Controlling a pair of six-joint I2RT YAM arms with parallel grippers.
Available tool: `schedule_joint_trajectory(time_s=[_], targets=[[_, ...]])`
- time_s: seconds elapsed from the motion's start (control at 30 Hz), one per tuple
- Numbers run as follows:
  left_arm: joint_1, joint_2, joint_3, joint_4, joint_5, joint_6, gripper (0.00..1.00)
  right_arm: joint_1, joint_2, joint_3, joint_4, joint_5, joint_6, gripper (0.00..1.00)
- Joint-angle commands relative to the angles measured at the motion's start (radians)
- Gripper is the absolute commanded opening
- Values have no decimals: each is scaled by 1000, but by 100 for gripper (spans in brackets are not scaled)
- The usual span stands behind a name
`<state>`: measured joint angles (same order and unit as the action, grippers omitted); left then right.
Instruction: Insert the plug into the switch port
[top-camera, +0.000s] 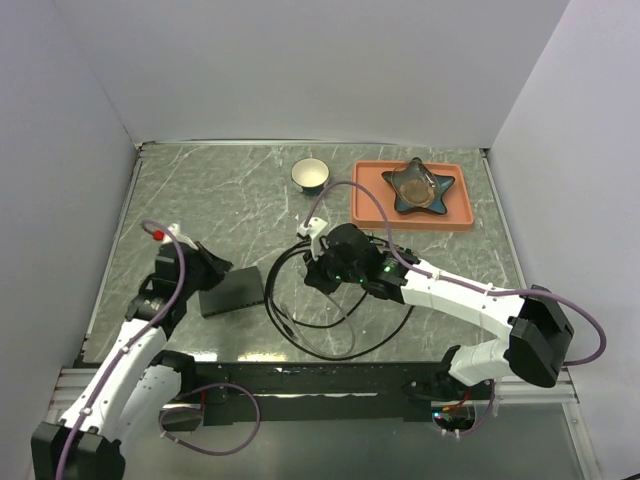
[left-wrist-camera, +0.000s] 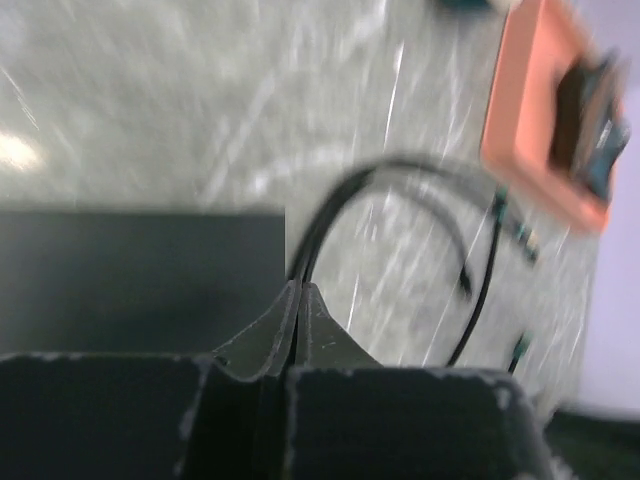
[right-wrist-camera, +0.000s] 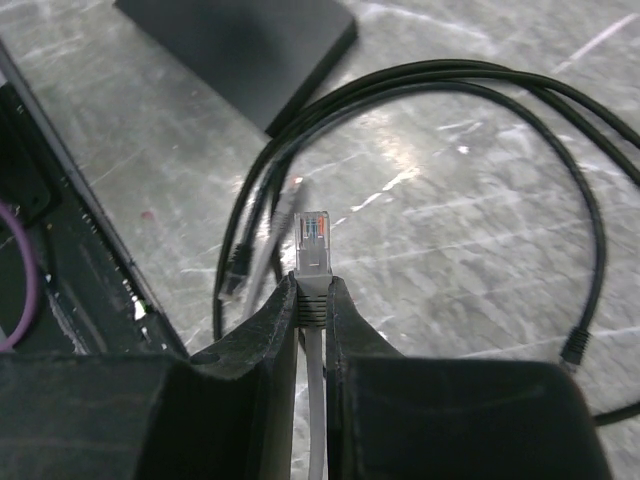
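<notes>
The switch (top-camera: 233, 291) is a flat black box lying left of centre; its ports do not show in any view. My left gripper (top-camera: 207, 274) hangs above its left end, shut with nothing between its fingers (left-wrist-camera: 300, 288); in the left wrist view the switch (left-wrist-camera: 140, 265) fills the left side. Just right of the switch, my right gripper (top-camera: 312, 272) hangs above the table. It is shut (right-wrist-camera: 311, 285) on the grey boot of the plug (right-wrist-camera: 312, 240), whose clear tip points toward the switch (right-wrist-camera: 240, 45). The grey cord runs back between the fingers.
A black cable (top-camera: 330, 320) lies in loops on the marble table (top-camera: 200, 190) under the right gripper, with loose ends (right-wrist-camera: 577, 345). At the back stand a white cup (top-camera: 311, 174) and an orange tray (top-camera: 368, 205) holding a star-shaped dish (top-camera: 420, 186).
</notes>
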<state>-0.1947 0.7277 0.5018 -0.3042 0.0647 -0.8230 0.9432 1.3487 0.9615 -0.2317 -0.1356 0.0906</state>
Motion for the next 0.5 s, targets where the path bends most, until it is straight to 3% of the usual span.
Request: schedule_joint_trajectory(time_s=[0.0,0.2,0.47], targets=[[-156,15,-83,-10,-19,-94,1,-41,-25,40,0,13,20,0],[-411,189,-52,8,-124,-179,1,-92,-45,31,-14,8,17,0],[-508,432,67,-99,-302,-228,1,-124,-72,5,-20,2,11,0]])
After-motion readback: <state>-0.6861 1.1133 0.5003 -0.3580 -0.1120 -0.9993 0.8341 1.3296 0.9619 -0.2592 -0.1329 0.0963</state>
